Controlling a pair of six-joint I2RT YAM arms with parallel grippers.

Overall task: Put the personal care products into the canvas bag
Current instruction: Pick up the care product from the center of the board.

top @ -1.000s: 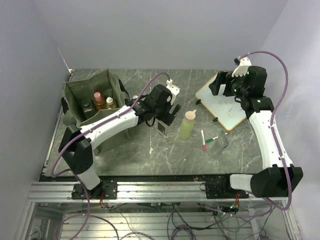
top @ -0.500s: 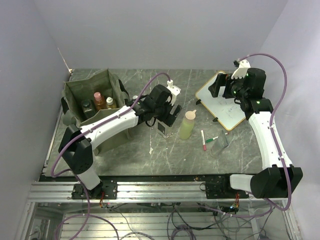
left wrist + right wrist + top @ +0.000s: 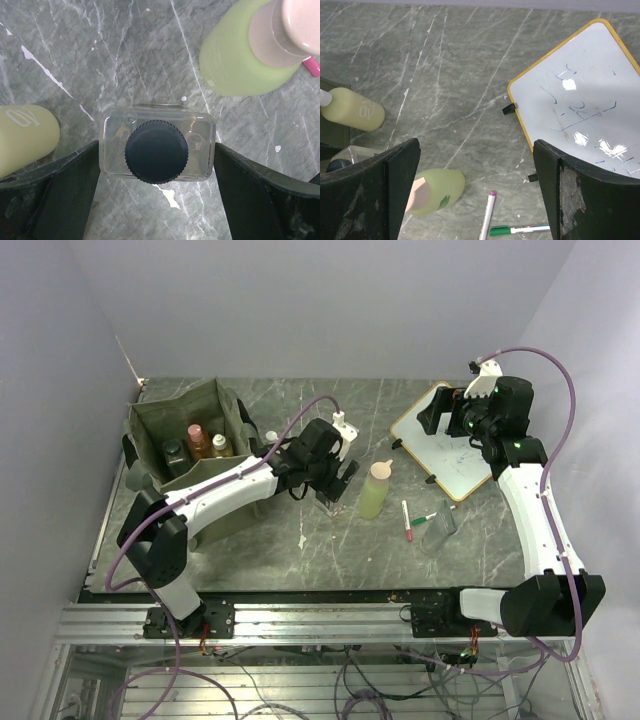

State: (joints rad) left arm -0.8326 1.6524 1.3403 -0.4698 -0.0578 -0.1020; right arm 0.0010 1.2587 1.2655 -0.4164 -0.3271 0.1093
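You had little to read. The pale yellow bottle point(image 3: 355, 116), lying on its side, bore faint pale characters, something like "AD", though you could not be sure. The whiteboard point(image 3: 580, 105) carried blue scribbles, none legible. The green bottle point(image 3: 440, 187) showed only a small dark green mark, with no words.

The left gripper point(image 3: 333, 487) has come down and nearer over the surface. Its jaws now straddle the black-capped clear bottle point(image 3: 157, 150), which earlier stood exposed on its near side. The right gripper point(image 3: 430, 416) has shifted only slightly.
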